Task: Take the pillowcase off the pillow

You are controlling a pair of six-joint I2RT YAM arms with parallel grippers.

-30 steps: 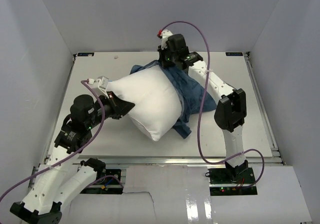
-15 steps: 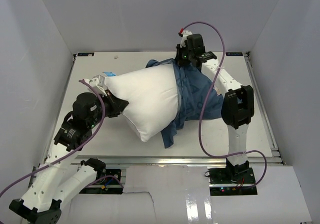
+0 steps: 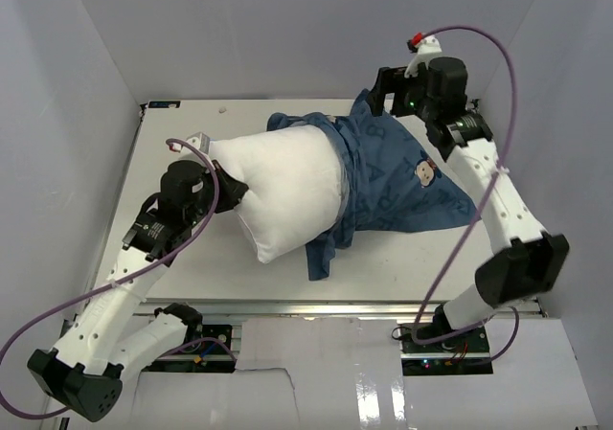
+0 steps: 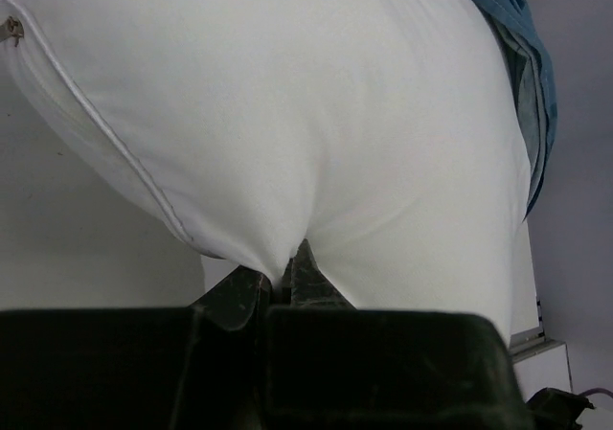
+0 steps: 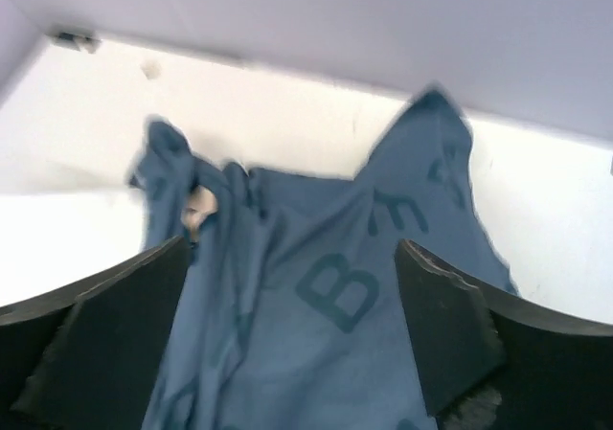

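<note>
Top view: the pillowcase point(image 3: 393, 186) covers only the right end of the pillow point(image 3: 287, 186) on the desk point(image 3: 192, 258). Left wrist view: the left fingers point(image 4: 251, 294) pinch a small pillow fold narrowly; a hard pull may tear it free. Right wrist view: the right fingers point(image 5: 115, 334) stand wide above loose pillowcase fabric, so closing may miss it.

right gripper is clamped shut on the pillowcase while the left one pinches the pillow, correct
Not quite. The right gripper is open, not shut: the right wrist view shows its fingers spread wide, with the pillowcase lying beyond them and not clamped. The rest holds: the left gripper does pinch the pillow.
</note>
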